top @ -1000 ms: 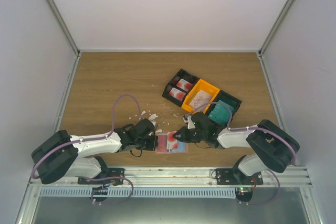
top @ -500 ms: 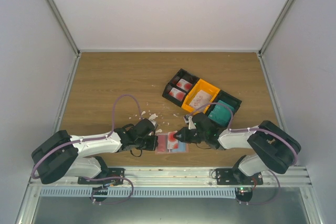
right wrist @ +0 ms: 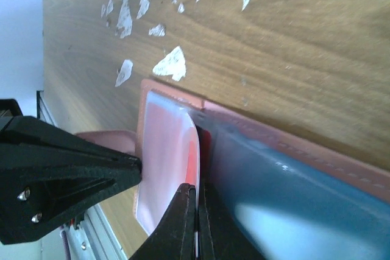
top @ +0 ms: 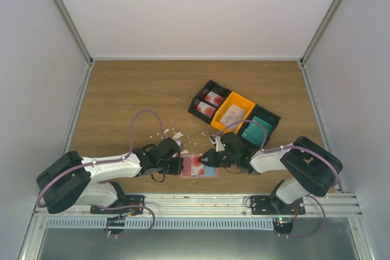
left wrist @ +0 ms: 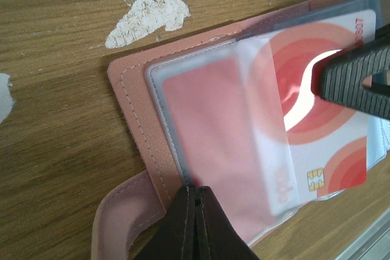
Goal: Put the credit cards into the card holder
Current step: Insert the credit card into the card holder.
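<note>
The salmon-pink card holder lies open on the wood near the front edge, its clear sleeves facing up. My left gripper is shut on the edge of a lifted clear sleeve at the holder's left side. My right gripper comes in from the right, shut on a white credit card with red circles. The card lies partly under that sleeve. In the right wrist view the card's thin edge sits between my fingers, and the left gripper's black tip touches the sleeve. More credit cards fill the bins.
A row of bins stands behind the right arm: a black one with red-and-white cards, an orange one, and a black one with teal cards. White crumbs are scattered beyond the holder. The table's metal front rail runs just below.
The right arm has shifted slightly left, carrying the card a little further over the holder. The left arm has stayed where it was.
</note>
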{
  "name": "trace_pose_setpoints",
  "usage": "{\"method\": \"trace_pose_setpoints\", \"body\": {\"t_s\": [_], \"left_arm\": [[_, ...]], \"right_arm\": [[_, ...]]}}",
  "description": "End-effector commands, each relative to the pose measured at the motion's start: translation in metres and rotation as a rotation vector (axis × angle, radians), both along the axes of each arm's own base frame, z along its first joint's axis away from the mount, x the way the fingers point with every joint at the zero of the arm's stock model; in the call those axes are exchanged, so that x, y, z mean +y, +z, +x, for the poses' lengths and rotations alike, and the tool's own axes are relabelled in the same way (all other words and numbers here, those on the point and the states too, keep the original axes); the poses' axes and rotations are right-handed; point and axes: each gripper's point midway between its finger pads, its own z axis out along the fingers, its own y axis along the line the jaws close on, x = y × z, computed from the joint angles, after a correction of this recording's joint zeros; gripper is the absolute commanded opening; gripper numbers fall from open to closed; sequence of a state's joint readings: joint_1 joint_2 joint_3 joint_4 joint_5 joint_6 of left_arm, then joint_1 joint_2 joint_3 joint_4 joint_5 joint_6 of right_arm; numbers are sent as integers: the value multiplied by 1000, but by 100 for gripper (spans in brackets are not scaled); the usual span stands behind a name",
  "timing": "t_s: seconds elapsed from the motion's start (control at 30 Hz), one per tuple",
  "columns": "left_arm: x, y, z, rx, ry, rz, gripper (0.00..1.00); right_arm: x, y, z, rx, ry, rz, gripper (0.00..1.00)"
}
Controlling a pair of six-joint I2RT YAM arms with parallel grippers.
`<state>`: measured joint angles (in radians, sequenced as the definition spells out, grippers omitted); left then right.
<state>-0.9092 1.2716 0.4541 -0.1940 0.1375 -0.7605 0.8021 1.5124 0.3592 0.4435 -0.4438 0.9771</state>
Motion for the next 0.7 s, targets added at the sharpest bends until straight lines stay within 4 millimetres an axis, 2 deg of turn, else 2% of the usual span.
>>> {"method": "trace_pose_setpoints", "body": {"t_s": [0.0,0.3,0.67], "left_arm": [[14,-14,-9,34,11,58,1],[13,-14,-10,35,5,49,3],[11,-12,-13,42,-6,27,7]], "right_arm": [[-10,-25,-25,73,43,-67,1],[-8,-27,-31,94,50,-71,1],[9,-24,-18,65,24,-19,1]]}}
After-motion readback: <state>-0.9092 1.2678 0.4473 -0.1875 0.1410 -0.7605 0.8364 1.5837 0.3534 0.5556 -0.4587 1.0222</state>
